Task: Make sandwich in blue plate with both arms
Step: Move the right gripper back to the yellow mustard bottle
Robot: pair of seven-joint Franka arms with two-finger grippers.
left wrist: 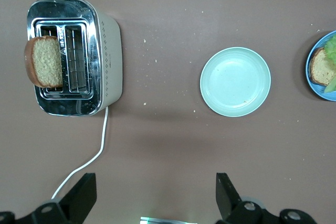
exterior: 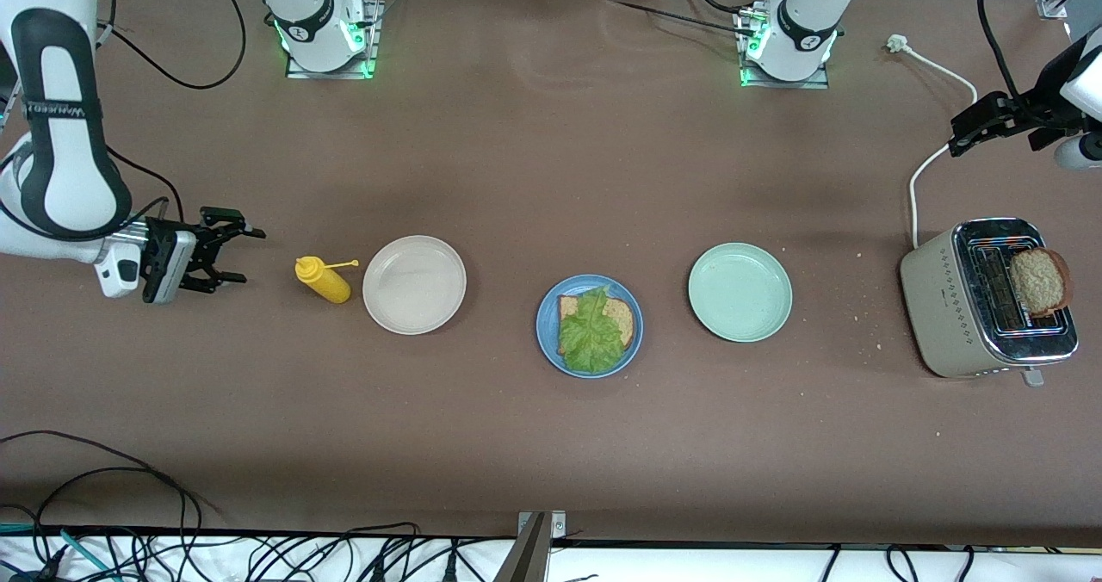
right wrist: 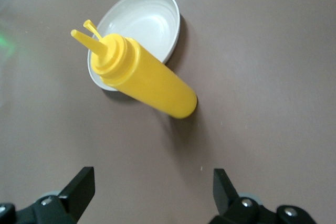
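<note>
Blue plate [exterior: 589, 326] sits mid-frame in the front view, w/ one bread slice [exterior: 626, 318] on it and a lettuce leaf [exterior: 592, 331] laid on top; no second slice on it yet. The other slice [exterior: 1040, 281] sticks up out of the toaster [exterior: 951, 298] at the frame's right edge, white cord [exterior: 923, 177] running up from it. Mint-green plate [exterior: 739, 292] lies btwn toaster and blue plate; cream plate [exterior: 414, 284] is beside the blue one twd the right arm's end of the table [exterior: 551, 444], yellow squeeze bottle [exterior: 323, 279] upright just beside it.

Right gripper [exterior: 237, 256] hangs low at mid-left of the frame, near the bottle, jaws wide, holding nothing. Its wrist view shows the bottle [right wrist: 140, 78] and cream plate [right wrist: 144, 24] ahead of the spread fingers [right wrist: 81, 187].

Left gripper [exterior: 964, 134] is up at the right edge, above the toaster in the frame, over the cord, jaws wide and empty. Its wrist view looks down on toaster [left wrist: 107, 56], slice [left wrist: 44, 61] and mint plate [left wrist: 235, 81].
</note>
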